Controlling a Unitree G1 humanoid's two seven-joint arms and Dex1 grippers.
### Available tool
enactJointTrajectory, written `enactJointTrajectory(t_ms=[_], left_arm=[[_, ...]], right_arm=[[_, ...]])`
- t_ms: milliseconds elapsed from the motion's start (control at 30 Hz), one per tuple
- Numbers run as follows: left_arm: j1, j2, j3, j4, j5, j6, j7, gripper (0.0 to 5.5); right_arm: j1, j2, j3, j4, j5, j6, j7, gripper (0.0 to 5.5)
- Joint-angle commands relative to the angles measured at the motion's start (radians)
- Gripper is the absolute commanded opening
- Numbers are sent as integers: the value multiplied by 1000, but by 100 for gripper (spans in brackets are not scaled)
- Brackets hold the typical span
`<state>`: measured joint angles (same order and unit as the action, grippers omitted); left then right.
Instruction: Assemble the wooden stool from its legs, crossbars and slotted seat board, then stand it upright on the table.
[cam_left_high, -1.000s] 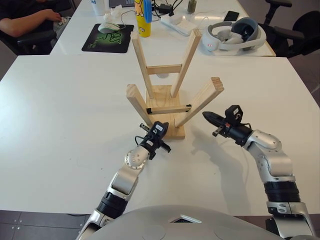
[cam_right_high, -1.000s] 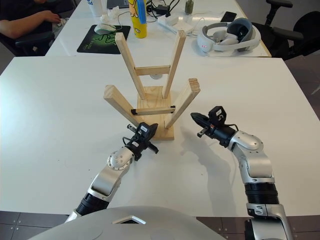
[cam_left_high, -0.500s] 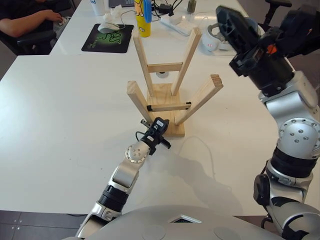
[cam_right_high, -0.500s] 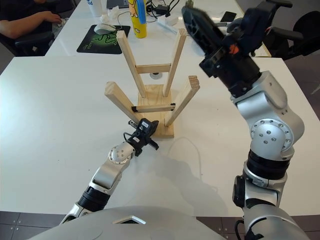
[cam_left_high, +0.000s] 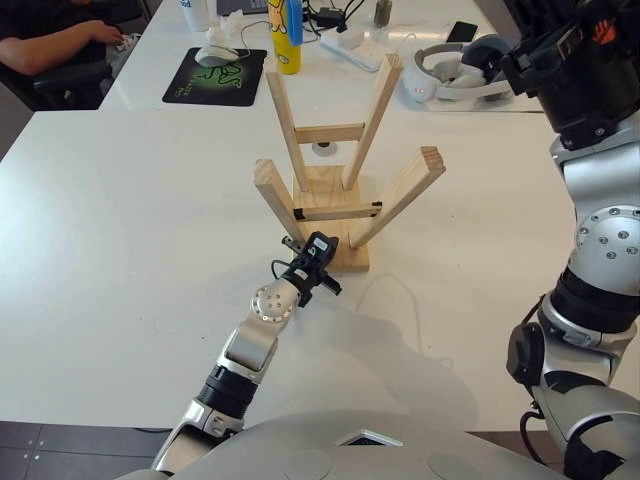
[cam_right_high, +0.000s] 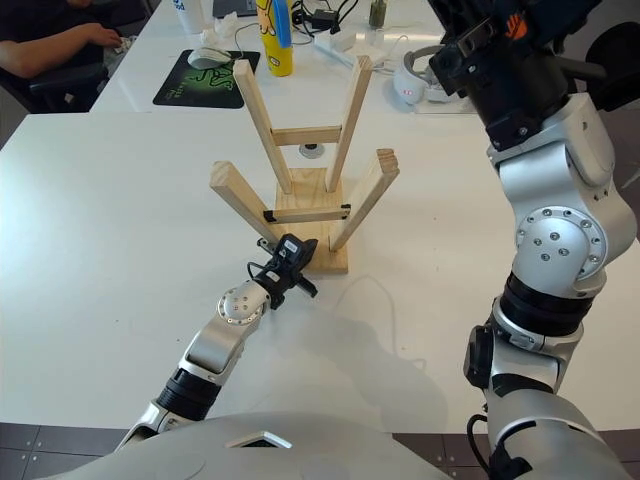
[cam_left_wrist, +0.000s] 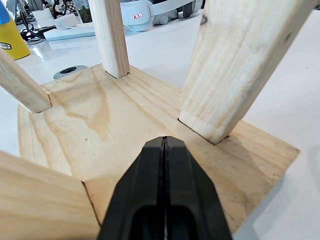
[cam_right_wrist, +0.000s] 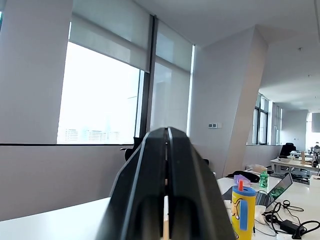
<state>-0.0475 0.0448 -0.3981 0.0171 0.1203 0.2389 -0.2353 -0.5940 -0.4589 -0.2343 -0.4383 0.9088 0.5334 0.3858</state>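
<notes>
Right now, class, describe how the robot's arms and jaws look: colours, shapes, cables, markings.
The left arm is slim silver-grey with a round disc joint, a black cuff and thin black cables at its wrist. The right arm has bulky silver shells, round screw-ringed caps, black bands and an orange marking. Their jaws are matt black, tapered.

Right arm (cam_left_high: 592, 165) raised at far right, upper end cut by top edge; right side of headset (cam_left_high: 455, 70) hidden behind it. Left end effector (cam_left_wrist: 165, 142) tip over near edge of seat board (cam_left_high: 325, 190); contact cannot be told. Left wrist view: legs (cam_left_wrist: 112, 35) cut by frame edge, near strip of seat board hidden behind end effector. Yellow bottle (cam_left_high: 287, 35) cut by top edge.
</notes>
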Motion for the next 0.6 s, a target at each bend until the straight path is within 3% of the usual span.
enactJointTrajectory(t_ms=[33, 133, 200, 300, 467, 600], left_arm=[[17, 19, -9, 49, 11, 64, -24, 0], [12, 20, -14, 41, 9, 72, -34, 0], [8, 20, -17, 40, 9, 75, -41, 0], [17, 20, -16, 35, 8, 79, -36, 0], [18, 20, -15, 41, 6, 81, -34, 0], [22, 17, -10, 44, 8, 85, -28, 0]], right_arm=[[211, -54, 254, -30, -92, 228, -40, 4], [381, -70, 388, -81, -117, 360, -97, 4], [391, -26, 381, -104, -129, 311, -136, 4], [250, 90, 254, -81, -128, 136, -185, 4], [102, 72, 101, -38, -193, -31, -168, 4], [-53, 58, -27, -25, -75, -38, -175, 4]])
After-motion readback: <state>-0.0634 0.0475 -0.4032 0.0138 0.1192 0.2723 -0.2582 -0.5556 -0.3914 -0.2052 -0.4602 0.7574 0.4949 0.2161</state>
